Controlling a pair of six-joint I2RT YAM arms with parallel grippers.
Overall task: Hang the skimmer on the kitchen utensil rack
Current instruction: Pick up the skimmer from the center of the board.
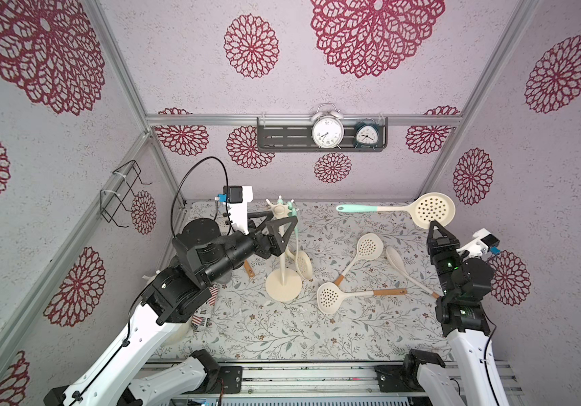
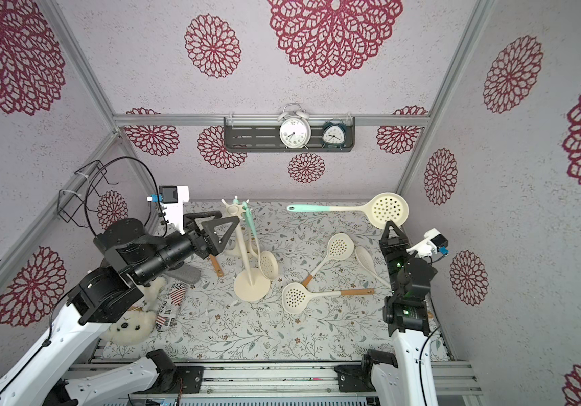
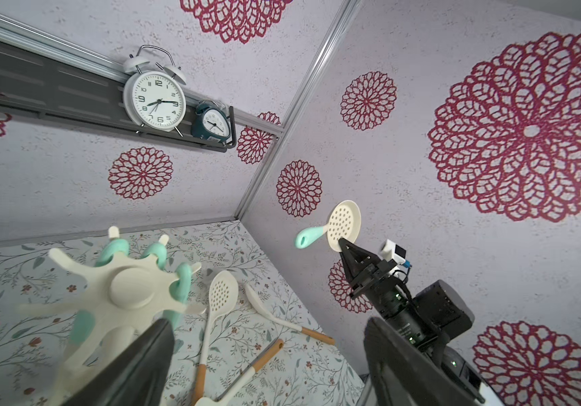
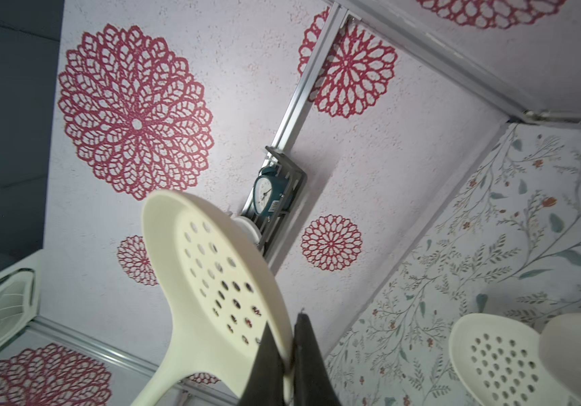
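Observation:
A cream skimmer (image 1: 435,210) (image 2: 389,210) with a mint handle (image 1: 356,208) is held level in the air at the back right. My right gripper (image 1: 435,225) (image 4: 283,327) is shut on the rim of its perforated head (image 4: 218,281). The kitchen utensil rack (image 1: 283,260) (image 2: 247,253) stands left of centre, cream, with a round base and hooked crown (image 3: 131,291). Mint-handled utensils hang from its hooks, one of them a skimmer (image 1: 304,263). My left gripper (image 1: 283,216) (image 3: 268,321) is open beside the crown, nothing between its fingers.
Two wood-handled skimmers (image 1: 370,246) (image 1: 329,297) and a cream spoon (image 1: 396,258) lie on the floral mat right of the rack. Under the left arm lie a plush toy (image 2: 127,327) and a flag-print item (image 2: 173,305). A dark shelf (image 1: 282,137) with two clocks hangs on the back wall.

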